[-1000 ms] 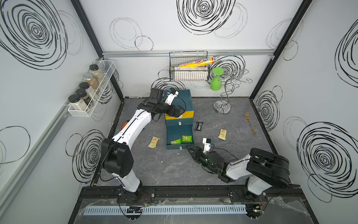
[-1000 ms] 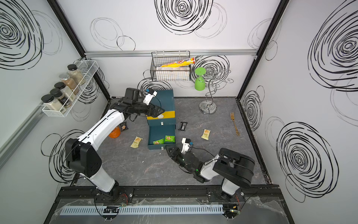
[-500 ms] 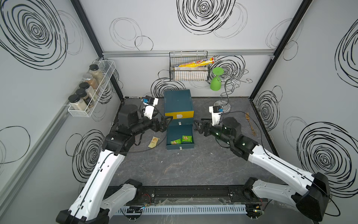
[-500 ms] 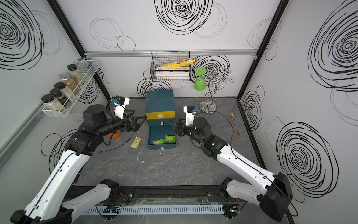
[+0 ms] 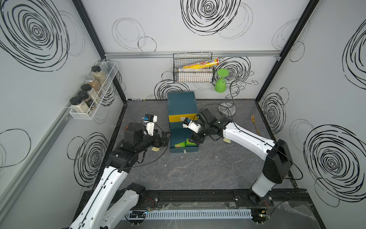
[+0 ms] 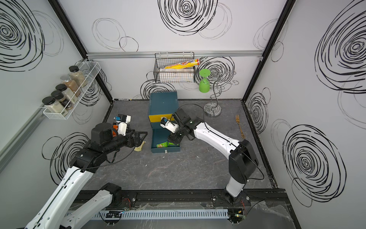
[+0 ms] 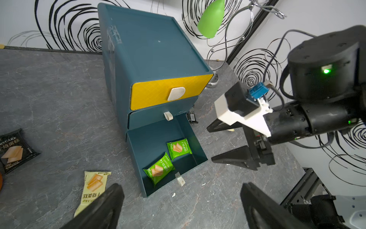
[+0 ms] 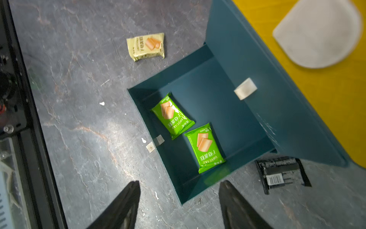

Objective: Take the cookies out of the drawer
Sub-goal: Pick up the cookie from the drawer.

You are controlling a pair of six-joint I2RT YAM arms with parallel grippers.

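Two bright green packets (image 8: 172, 116) (image 8: 205, 147), printed with pale orange wafers, lie flat side by side in the open teal drawer (image 8: 217, 95). A pale yellow packet (image 8: 146, 46) and a black packet (image 8: 282, 173) lie on the bench (image 8: 79, 138) beside it. The right jaws hang parted and empty above the drawer. The left jaws gape wide, also empty.

Pale yellow packet (image 5: 155, 149) half under left hand (image 5: 168, 139); black packet (image 7: 15, 148) partly off left wrist view's edge.
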